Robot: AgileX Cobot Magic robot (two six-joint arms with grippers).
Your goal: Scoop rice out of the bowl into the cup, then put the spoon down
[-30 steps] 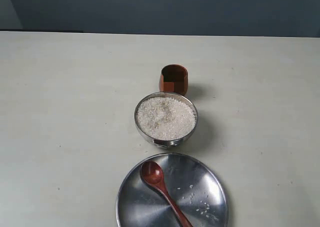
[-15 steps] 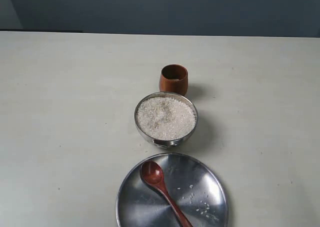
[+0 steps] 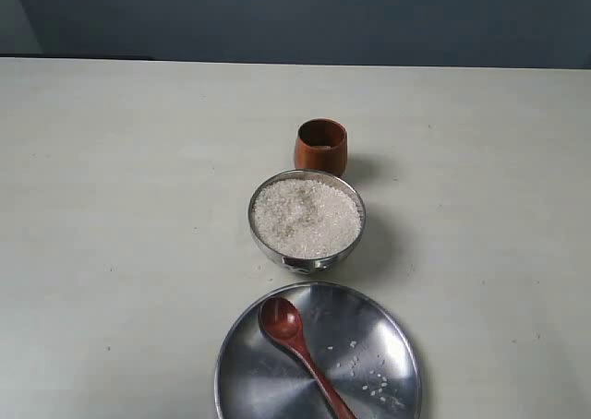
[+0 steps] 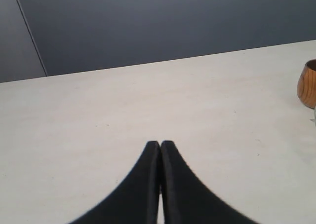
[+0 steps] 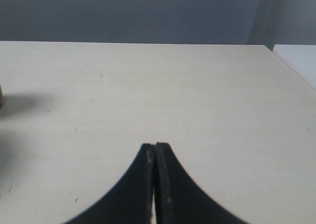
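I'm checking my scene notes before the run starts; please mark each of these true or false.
1. The spoon lies on the plate. True.
2. In the exterior view the cup stands upright beyond the bowl. True.
3. The bowl is empty. False: it is heaped with rice.
4. The right gripper holds the spoon. False: its jaws are shut on nothing, over bare table.
5. A few loose grains lie on the plate. True.
6. The left gripper is open. False: its jaws are shut together, holding nothing.
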